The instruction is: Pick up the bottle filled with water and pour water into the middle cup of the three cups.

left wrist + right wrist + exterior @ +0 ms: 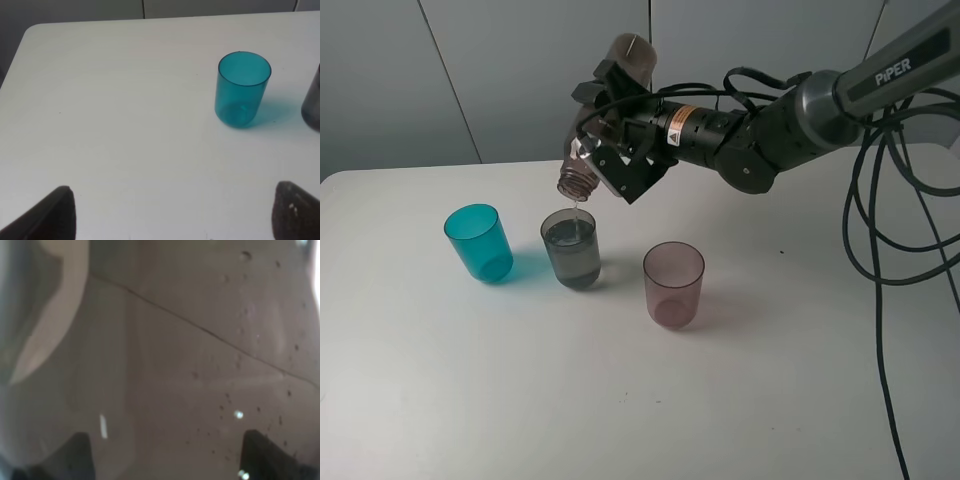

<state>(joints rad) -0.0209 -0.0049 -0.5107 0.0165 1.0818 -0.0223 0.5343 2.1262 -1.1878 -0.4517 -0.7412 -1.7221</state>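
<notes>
My right gripper (612, 132) is shut on the smoky brown-grey bottle (578, 180) and holds it tilted, neck down, base (632, 56) up. A thin stream of water falls from the neck into the middle cup (572, 250), the smoky grey one, which holds water. The teal-blue cup (480, 242) stands to its left and the pinkish-mauve cup (673, 284) to its right. The bottle's wall (175, 365) fills the right wrist view. My left gripper (172, 220) is open and empty, well above the table, short of the teal cup (242, 90); the grey cup's edge (312, 105) shows beside it.
The cups stand in a row on a white table (470, 400). Black cables (890, 250) hang over the table's right side. A grey wall stands behind the table's back edge.
</notes>
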